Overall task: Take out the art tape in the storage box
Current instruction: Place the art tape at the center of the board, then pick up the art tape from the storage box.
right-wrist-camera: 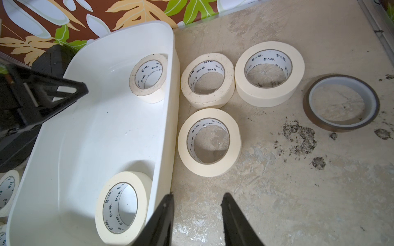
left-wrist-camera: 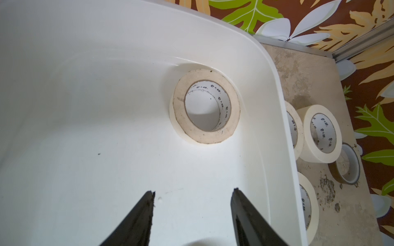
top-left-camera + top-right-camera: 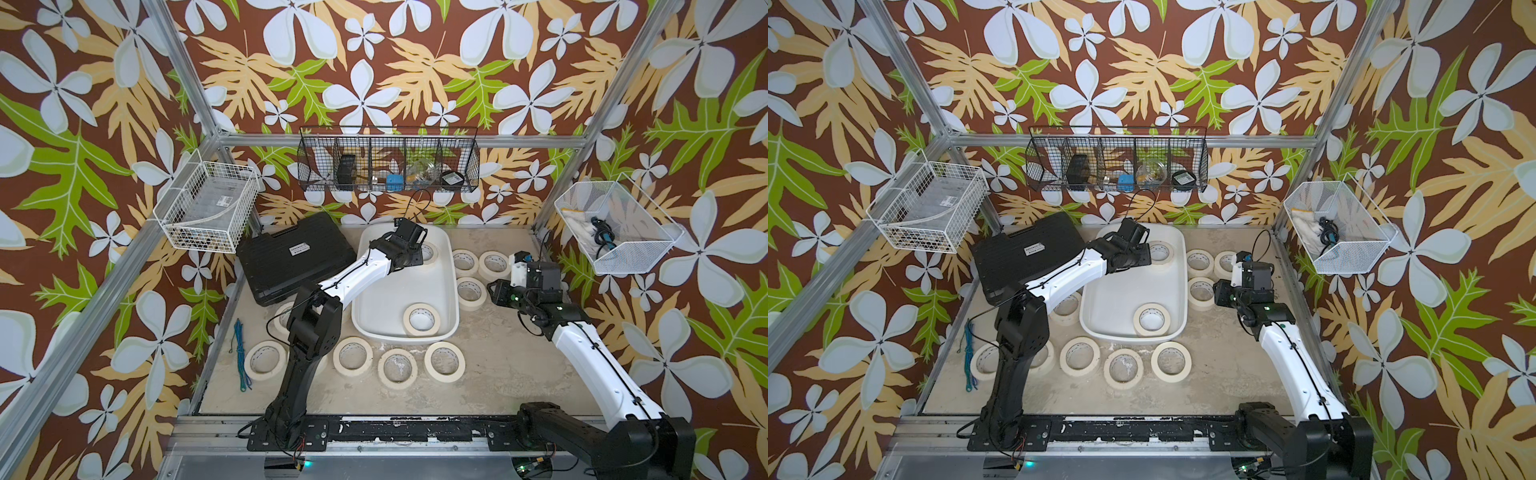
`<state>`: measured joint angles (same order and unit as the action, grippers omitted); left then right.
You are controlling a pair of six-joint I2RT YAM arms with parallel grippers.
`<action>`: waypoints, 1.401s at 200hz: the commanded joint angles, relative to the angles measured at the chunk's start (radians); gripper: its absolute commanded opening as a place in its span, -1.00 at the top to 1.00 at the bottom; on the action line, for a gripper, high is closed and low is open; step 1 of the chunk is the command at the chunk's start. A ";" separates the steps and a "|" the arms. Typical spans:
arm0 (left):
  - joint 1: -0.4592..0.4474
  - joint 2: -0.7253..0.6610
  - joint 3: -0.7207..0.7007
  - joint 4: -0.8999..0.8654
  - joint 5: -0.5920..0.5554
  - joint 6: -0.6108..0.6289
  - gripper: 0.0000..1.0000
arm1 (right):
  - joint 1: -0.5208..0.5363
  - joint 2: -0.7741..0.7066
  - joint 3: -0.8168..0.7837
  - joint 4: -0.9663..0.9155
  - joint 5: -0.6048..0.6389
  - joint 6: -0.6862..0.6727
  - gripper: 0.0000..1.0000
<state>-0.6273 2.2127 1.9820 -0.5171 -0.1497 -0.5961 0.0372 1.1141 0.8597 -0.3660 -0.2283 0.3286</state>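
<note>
The white storage box (image 3: 386, 299) stands mid-table. Two rolls of art tape lie flat in it: one in the far right corner (image 3: 430, 252) (image 2: 205, 108), one by the near right wall (image 3: 421, 319) (image 1: 121, 204). My left gripper (image 2: 194, 191) is inside the box, open and empty, its tips a short way off the far roll. My right gripper (image 1: 198, 194) hangs open and empty over the table just right of the box's rim (image 1: 168, 127). In a top view it (image 3: 496, 291) is beside three rolls on the table (image 3: 471, 293).
More rolls lie along the front (image 3: 397, 368) and behind the left arm (image 3: 282, 316). A brown tape ring (image 1: 341, 102) lies right of the three rolls. A black case (image 3: 291, 257) sits left of the box and a blue cord (image 3: 241, 357) lies front left. Wire baskets (image 3: 388, 160) hang on the walls.
</note>
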 commanded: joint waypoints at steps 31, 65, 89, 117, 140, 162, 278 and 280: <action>0.046 0.190 0.151 0.061 0.055 0.018 -0.24 | 0.000 -0.019 0.001 -0.012 -0.012 -0.013 0.18; 0.052 0.311 0.276 0.089 0.148 0.045 -0.26 | 0.000 -0.023 -0.002 -0.012 -0.012 -0.014 0.18; 0.054 0.345 0.284 0.132 0.149 0.030 -0.31 | 0.000 -0.022 -0.004 -0.013 -0.013 -0.014 0.18; 0.062 0.377 0.284 0.157 0.131 -0.002 -0.30 | 0.000 -0.024 -0.007 -0.011 -0.016 -0.014 0.18; 0.063 0.395 0.287 0.176 0.121 -0.015 -0.28 | 0.000 -0.025 -0.007 -0.011 -0.019 -0.016 0.18; 0.066 0.400 0.288 0.182 0.090 -0.027 -0.26 | 0.000 -0.025 -0.004 -0.016 -0.019 -0.020 0.18; 0.086 0.432 0.323 0.181 0.090 -0.032 0.07 | 0.000 -0.025 0.001 -0.010 -0.032 -0.016 0.18; 0.087 0.432 0.323 0.181 0.090 -0.033 0.08 | 0.000 -0.025 0.002 -0.011 -0.032 -0.015 0.18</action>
<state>-0.5442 2.6286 2.2925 -0.3374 -0.0704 -0.6312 0.0372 1.0897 0.8547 -0.3882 -0.2554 0.3138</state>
